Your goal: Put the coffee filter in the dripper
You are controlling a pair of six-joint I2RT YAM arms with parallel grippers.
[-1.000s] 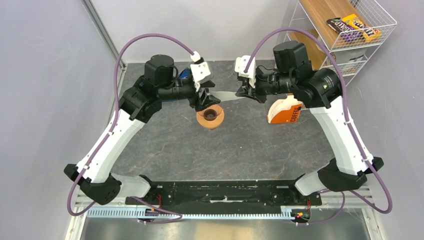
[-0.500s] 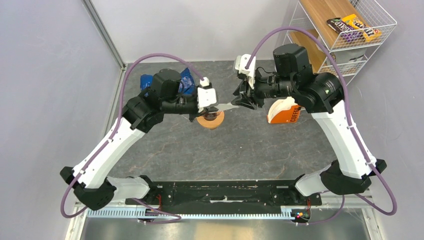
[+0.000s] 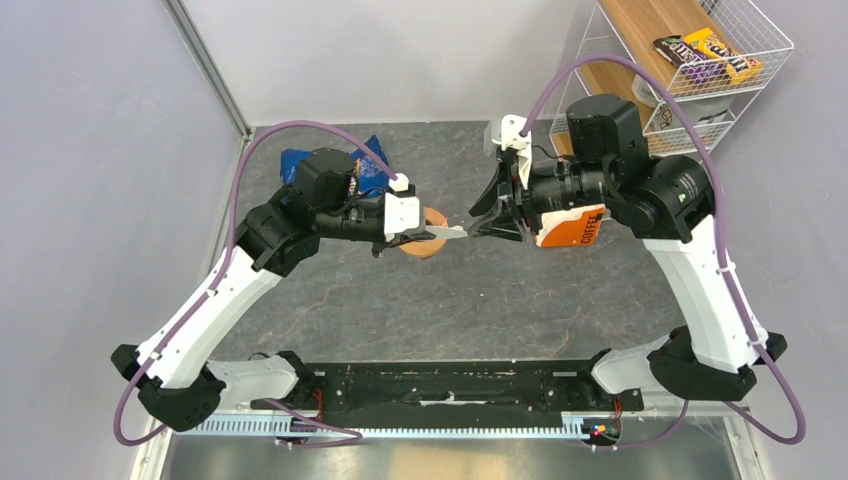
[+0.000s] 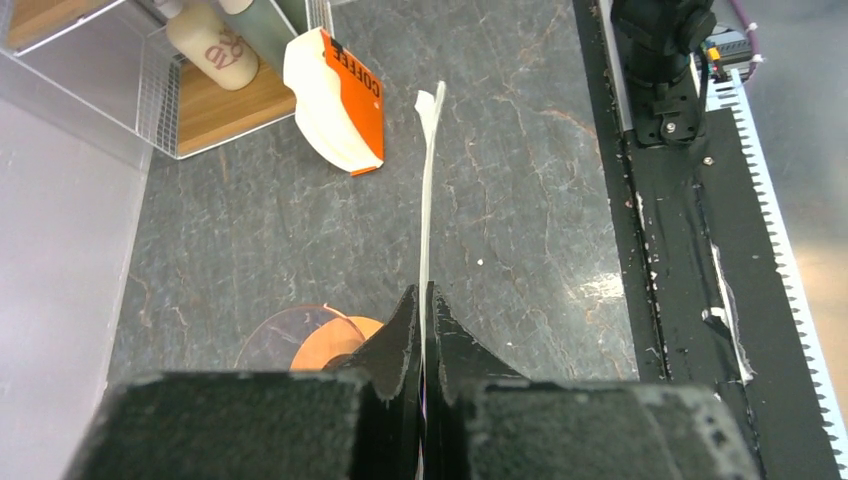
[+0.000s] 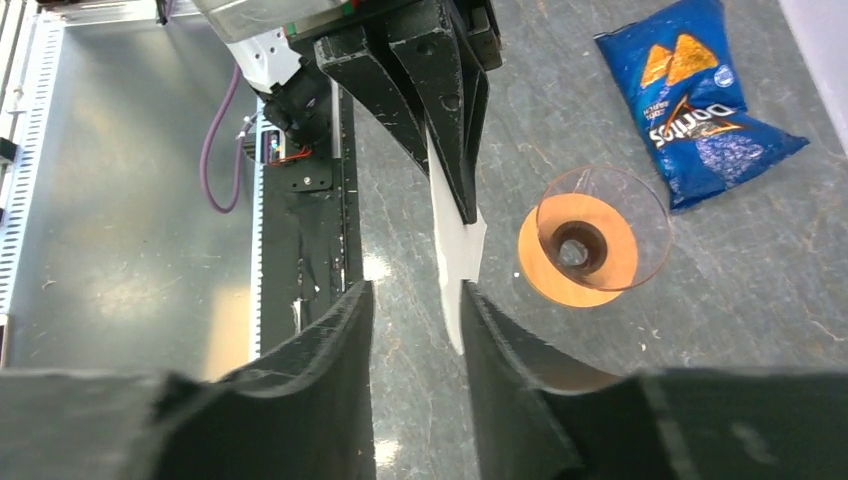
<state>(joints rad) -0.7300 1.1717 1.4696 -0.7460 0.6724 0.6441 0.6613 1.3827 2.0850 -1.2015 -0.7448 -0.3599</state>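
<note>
Mid-table by the dripper, your left gripper pinches the filter flat, off the table. The filter's free end sits just short of your right gripper's spread jaws.

Dark grey marbled bench. By far edge, left of middle: blue chip bag. Near it, toward middle, orange dripper. Right of middle, orange-and-white pack lettered COFFEE.

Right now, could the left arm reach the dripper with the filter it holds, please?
Probably yes: the left pincer is shut on the filter, the dripper sits right beside it, and the right pincer stands open.
</note>
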